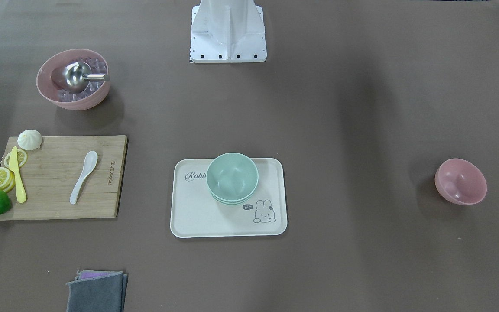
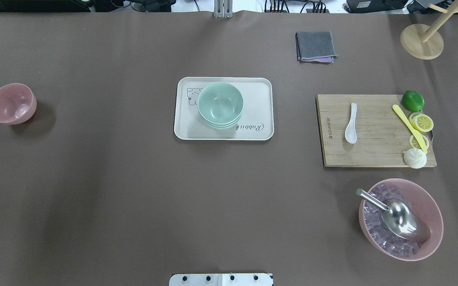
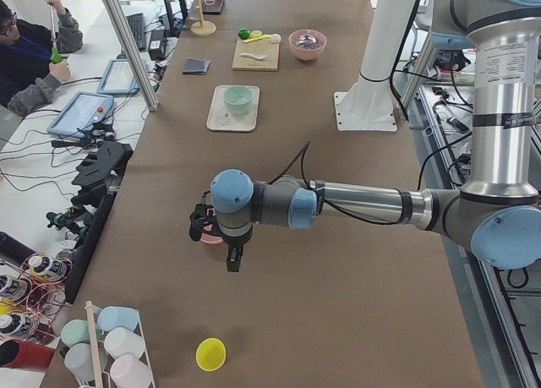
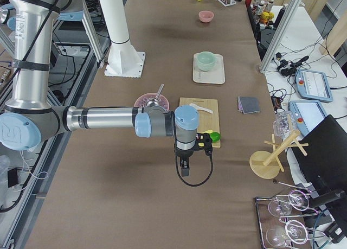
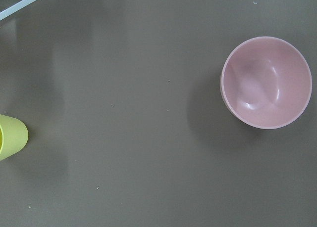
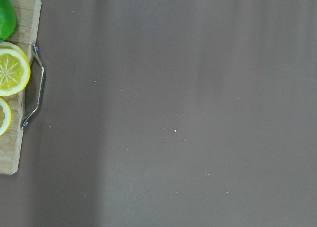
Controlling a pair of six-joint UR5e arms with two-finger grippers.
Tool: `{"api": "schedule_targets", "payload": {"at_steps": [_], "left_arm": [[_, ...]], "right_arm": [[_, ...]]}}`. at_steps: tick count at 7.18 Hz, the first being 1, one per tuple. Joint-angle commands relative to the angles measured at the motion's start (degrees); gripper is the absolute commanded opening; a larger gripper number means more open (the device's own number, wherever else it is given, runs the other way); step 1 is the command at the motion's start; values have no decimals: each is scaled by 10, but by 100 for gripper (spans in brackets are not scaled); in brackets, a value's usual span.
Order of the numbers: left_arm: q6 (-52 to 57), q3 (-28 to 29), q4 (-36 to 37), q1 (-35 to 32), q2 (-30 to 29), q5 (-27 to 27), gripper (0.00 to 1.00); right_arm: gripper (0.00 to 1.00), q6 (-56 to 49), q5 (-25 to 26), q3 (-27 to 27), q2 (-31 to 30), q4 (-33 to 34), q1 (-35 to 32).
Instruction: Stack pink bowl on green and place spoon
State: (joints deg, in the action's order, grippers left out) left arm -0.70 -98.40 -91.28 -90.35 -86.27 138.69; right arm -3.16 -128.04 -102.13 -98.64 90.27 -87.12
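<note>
A small pink bowl (image 1: 460, 181) stands empty and upright on the brown table at my left end; it also shows in the overhead view (image 2: 11, 103) and the left wrist view (image 5: 266, 82). A stack of green bowls (image 1: 232, 177) sits on a cream rabbit tray (image 1: 197, 216) at the table's middle. A white spoon (image 1: 84, 175) lies on a wooden cutting board (image 1: 54, 190). My left gripper (image 3: 203, 227) hovers past the pink bowl. My right gripper (image 4: 203, 140) hovers past the board's end. Both show only in the side views, so I cannot tell whether they are open or shut.
A large pink bowl (image 2: 400, 218) holds ice cubes and a metal scoop. A lime (image 2: 413, 100), lemon slices, a yellow knife and a white bun sit on the board. A folded grey cloth (image 2: 315, 46) and a wooden stand (image 2: 422, 39) are farther out. A yellow cup (image 5: 10, 136) stands near the pink bowl.
</note>
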Motion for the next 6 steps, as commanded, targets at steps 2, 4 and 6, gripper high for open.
{"api": "schedule_targets", "payload": {"at_steps": [2, 4, 6], "left_arm": [[-1, -4, -6, 0, -8, -4, 98], [0, -11, -14, 0, -9, -5, 98], [0, -7, -64, 0, -8, -17, 98]], "right_arm": [[100, 0, 0, 0, 0, 0, 0], [100, -3, 0, -10, -4, 0, -1], [100, -1, 5, -27, -2, 0, -1]]}}
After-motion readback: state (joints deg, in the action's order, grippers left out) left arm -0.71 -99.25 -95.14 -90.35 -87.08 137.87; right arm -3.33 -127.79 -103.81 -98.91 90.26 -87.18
